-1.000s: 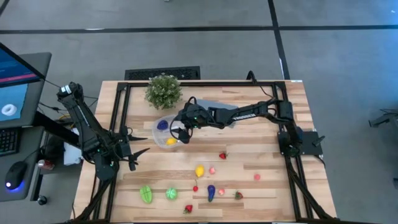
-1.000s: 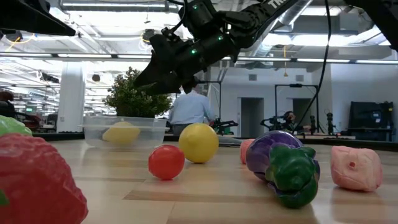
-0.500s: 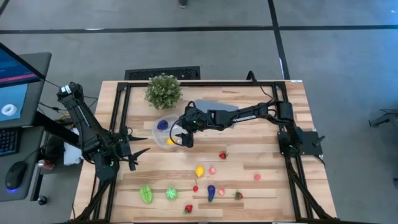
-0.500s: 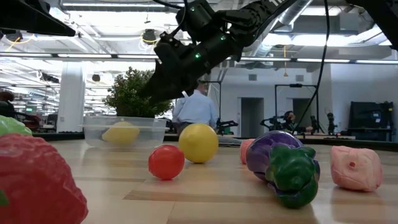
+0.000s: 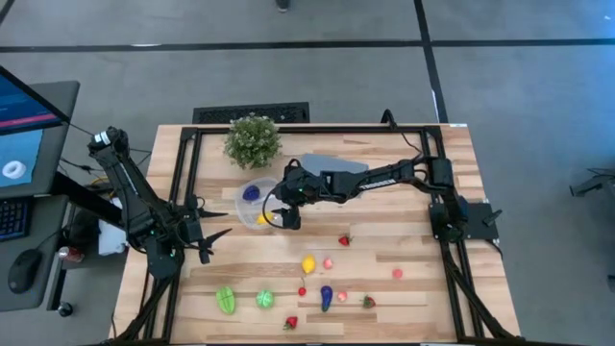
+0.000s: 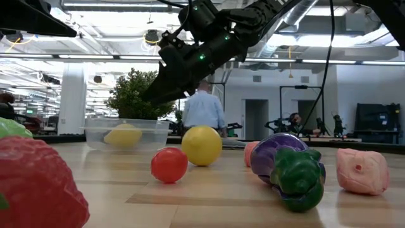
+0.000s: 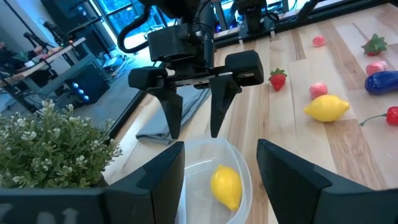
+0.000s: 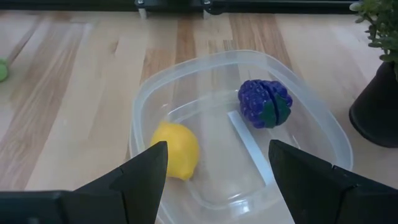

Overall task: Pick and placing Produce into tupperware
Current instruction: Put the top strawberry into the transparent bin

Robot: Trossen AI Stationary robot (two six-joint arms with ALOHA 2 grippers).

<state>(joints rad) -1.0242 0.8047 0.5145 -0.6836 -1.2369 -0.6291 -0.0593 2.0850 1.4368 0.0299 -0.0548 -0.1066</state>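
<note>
The clear tupperware (image 5: 242,206) stands left of the table's middle. A yellow lemon (image 8: 175,149) and a purple-blue grape bunch (image 8: 264,102) lie in it. My right gripper (image 5: 280,217) hovers open over its right rim, slanting down, with nothing between the fingers. My left gripper (image 5: 213,226) waits open to the left of the tupperware, raised above the table. Loose produce lies toward the near edge: a yellow lemon (image 5: 308,263), a purple eggplant (image 5: 326,298), strawberries (image 5: 344,240), green pieces (image 5: 226,300) and pink pieces (image 5: 397,273).
A leafy potted plant (image 5: 253,139) stands just beyond the tupperware, and a flat grey-blue cloth (image 5: 332,165) lies under my right arm. The dark frame rails (image 5: 183,173) run along the table's sides. Bare wood lies right of the strawberries.
My right gripper has rolled a little about its own pointing line and tipped slightly while staying above the tupperware; its fingers have stayed apart. The produce has not moved.
</note>
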